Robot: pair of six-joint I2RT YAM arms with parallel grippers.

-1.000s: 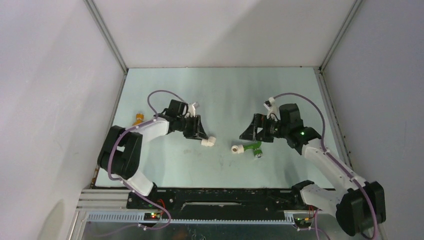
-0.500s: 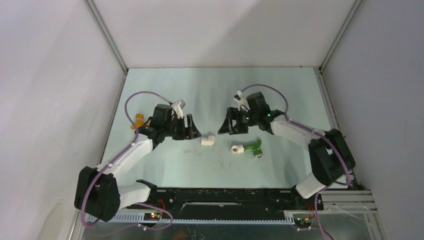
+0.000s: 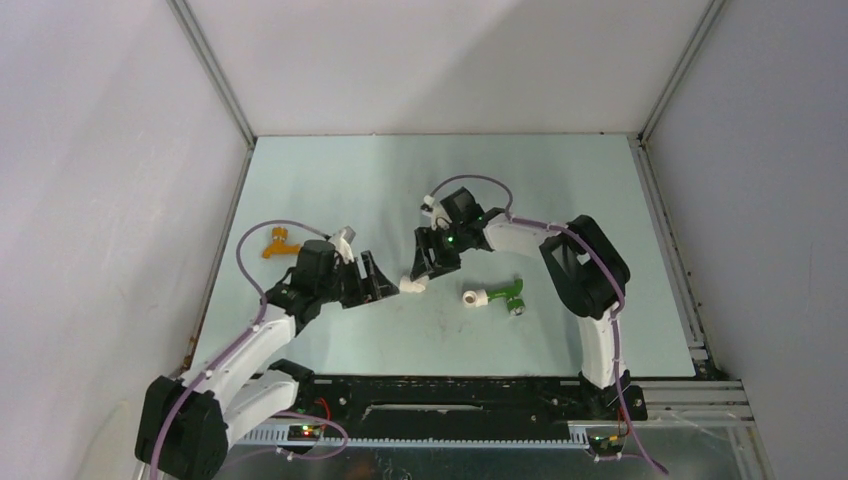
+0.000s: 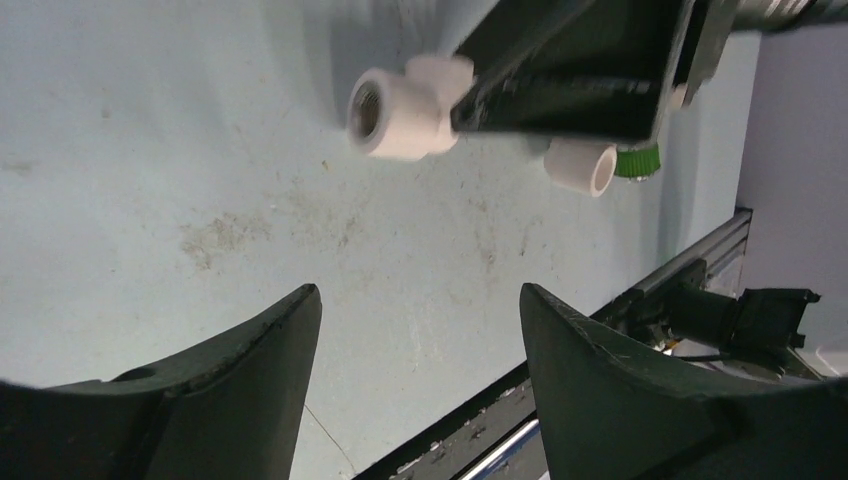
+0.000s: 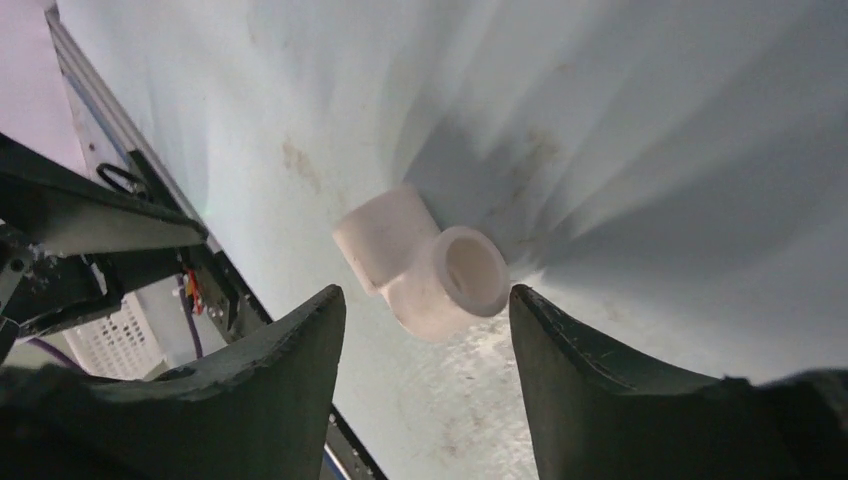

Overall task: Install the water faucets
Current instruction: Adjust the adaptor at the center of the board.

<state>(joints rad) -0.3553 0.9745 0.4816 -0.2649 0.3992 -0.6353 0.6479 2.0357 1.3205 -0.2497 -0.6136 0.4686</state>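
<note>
The green water faucet (image 3: 509,293) lies on the table with a white elbow fitting (image 3: 474,297) on its end. The orange water faucet (image 3: 277,242) lies at the far left. A loose white elbow fitting (image 3: 412,285) sits in the middle, between the two grippers. My right gripper (image 3: 426,272) stands just over it, open, with the elbow (image 5: 420,265) at its fingertips (image 5: 545,330) and not pinched. My left gripper (image 3: 384,284) is open and empty, a little to the elbow's left. In the left wrist view the elbow (image 4: 405,92) lies ahead of the left gripper (image 4: 418,300).
White enclosure walls stand on three sides of the pale green table (image 3: 340,180). The black rail (image 3: 450,395) carrying the arm bases runs along the near edge. The left arm's forearm passes near the orange faucet.
The left jaws opened and that gripper drew back left from the loose elbow. The right gripper swung left from the green faucet to the elbow, its jaws narrowing.
</note>
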